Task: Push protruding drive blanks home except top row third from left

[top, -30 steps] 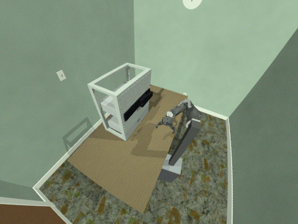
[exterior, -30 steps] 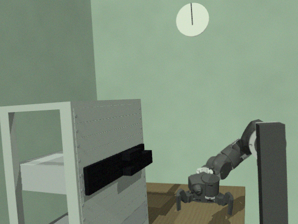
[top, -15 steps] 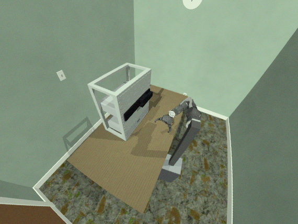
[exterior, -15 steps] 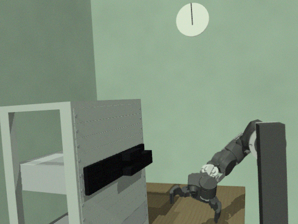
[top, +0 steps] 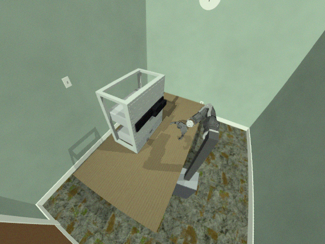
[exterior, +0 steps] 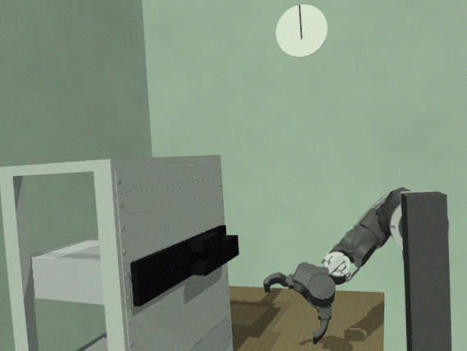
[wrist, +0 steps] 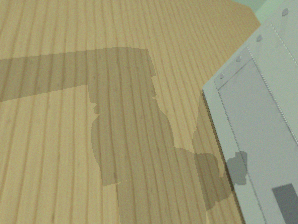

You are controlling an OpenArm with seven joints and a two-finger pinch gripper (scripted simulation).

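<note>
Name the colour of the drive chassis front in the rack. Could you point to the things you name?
The chassis front (top: 143, 120) (exterior: 160, 272) is black, clearest in the exterior view.

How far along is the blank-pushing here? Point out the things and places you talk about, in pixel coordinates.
No finished push can be confirmed: dark blanks (top: 160, 106) (exterior: 217, 262) still jut from the black chassis front (top: 143, 121) (exterior: 160, 276). Nothing is in hand; the open hand (top: 175, 131) (exterior: 292, 313) is clear of the rack (top: 131, 125) (exterior: 107, 230). Pushing those home, except the exempt one, remains.

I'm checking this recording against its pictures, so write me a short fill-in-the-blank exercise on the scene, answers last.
The hand is ____, with its fingers spread apart.
The chassis in the rack is coloured ____.
Hanging on the wall above the arm is a round white ____.
In the wrist view, the arm casts a dark ____ across the table.

Missing words: open; black; clock; shadow
</note>
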